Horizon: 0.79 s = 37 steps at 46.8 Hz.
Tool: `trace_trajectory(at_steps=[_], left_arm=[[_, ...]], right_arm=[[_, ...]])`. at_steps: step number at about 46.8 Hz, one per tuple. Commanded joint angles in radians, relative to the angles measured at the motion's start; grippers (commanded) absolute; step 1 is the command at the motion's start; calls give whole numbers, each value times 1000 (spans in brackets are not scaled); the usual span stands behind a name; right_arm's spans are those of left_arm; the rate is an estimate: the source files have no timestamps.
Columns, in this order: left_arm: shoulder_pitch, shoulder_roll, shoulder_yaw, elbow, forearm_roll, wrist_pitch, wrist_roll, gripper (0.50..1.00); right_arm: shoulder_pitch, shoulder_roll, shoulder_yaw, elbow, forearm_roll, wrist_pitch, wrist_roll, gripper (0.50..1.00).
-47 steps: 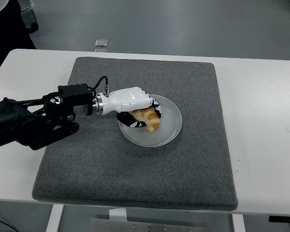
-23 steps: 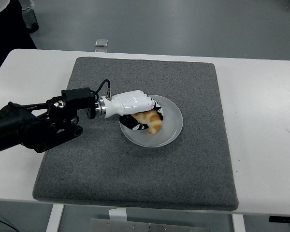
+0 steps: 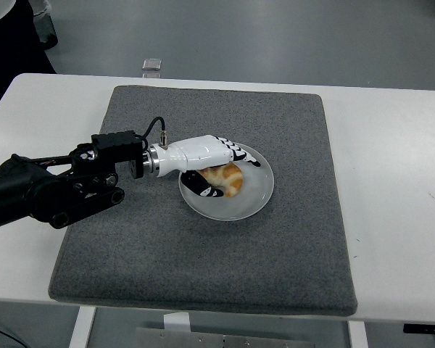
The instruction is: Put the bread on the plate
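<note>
The plate sat near the middle of the grey mat on the white table. The bread lay on the plate's left half. The left hand hovered over the plate's left rim, fingers extended above the bread and thumb beneath its near side, loosened and not clamping it.

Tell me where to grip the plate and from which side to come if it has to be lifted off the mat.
Probably best at the plate's bare right rim, coming in from the right. The bread lies left of centre and the left hand with its arm covers the left rim, while the right rim is clear. The rim is thin and low on the mat, so pinch it from above.
</note>
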Motion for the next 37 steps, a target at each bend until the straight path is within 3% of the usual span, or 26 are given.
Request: trace_trajectory(at_steps=[1,4,20,37], left_arm=[[0,10,-5,-18,-27,-5,-1,966],[-3,24,-8,-37,-64,-16,-1,988],[-19,99,-80,-83,-428,-125,-5,994],[-17,251,-163,-72,-958,-312,-5,994]], right_arm=[[1,0,0,0,0,0,0,932],[1,0,0,-2,0,0,0,930],[1,0,0,0,0,0,0,930],[1,0,0,0,0,0,0,930]])
